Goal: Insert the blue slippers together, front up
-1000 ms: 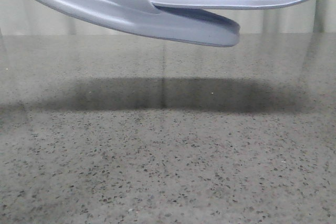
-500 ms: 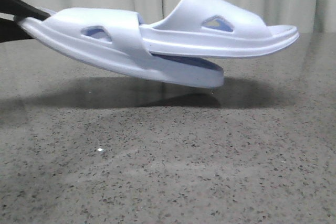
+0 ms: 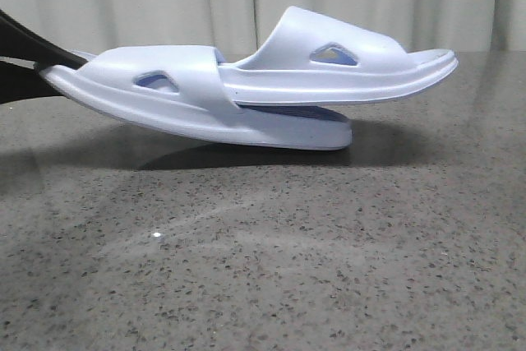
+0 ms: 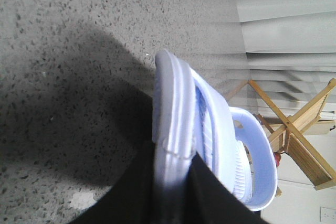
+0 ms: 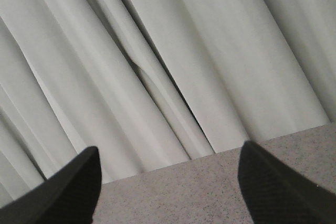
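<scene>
The nested blue slippers [image 3: 246, 92] lie with their long axis across the frame's middle, front ends toward opposite sides, the lower heel apparently touching the table [image 3: 263, 269]. The left gripper [image 4: 173, 174], at the frame's left edge, has its jaws clamped on the heel end. The right gripper [image 5: 168, 182] hangs with jaws spread, empty, facing curtains [image 5: 173, 61].

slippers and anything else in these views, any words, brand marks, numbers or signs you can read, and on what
None can be read in any view.
Blue slippers: plain moulded foam, no brand or size mark on the sides that show.
Wall plate at the edge of the left wrist view: too small to tell whether it carries any marking.
Table, curtain, wooden frame: no text.
</scene>
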You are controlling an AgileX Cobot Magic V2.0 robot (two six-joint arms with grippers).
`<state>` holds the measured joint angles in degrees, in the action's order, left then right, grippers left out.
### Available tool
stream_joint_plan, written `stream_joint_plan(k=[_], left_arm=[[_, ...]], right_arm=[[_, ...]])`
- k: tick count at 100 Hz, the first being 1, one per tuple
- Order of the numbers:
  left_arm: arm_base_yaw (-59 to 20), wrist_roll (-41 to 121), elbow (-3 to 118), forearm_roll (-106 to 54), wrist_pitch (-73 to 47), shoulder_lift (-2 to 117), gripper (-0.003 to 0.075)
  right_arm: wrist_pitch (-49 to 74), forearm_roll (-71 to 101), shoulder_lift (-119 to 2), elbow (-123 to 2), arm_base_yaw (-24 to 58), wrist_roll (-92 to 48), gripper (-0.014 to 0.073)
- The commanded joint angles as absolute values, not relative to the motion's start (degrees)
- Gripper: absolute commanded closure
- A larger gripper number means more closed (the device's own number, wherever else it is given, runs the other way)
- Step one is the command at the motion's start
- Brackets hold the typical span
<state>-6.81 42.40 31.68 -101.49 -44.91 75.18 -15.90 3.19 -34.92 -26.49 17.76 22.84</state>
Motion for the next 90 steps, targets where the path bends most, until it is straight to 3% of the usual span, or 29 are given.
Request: stream_joint_plan(k=[1, 20, 40, 50, 90], left_arm=[[-7.2, 43.5, 33.2, -106.6, -47.9, 74.1, 0.0701], [-7.2, 44.0, 33.2, -106.6, -47.0, 74.1, 0.0608], [-7.2, 46.6, 33.2, -106.6, -47.1, 74.1, 0.0336], [-7.2, 47.1, 33.2, -106.6, -46.7, 74.1, 0.0246], [-7.2, 61.9, 33.2, -106.6, -39.8, 74.1, 0.0233]], right_arm=[[-20.0, 2.3, -34.7, -28.5, 17.6, 22.0, 0.0116], [-20.0, 2.3, -34.7, -28.5, 17.6, 22.0, 0.0116], [-20.0, 2.3, -34.7, -28.5, 17.6, 22.0, 0.0116], [-20.0, 2.3, -34.7, -28.5, 17.6, 22.0, 0.0116], [-20.0, 2.3, -34.7, -28.5, 17.6, 22.0, 0.0116]])
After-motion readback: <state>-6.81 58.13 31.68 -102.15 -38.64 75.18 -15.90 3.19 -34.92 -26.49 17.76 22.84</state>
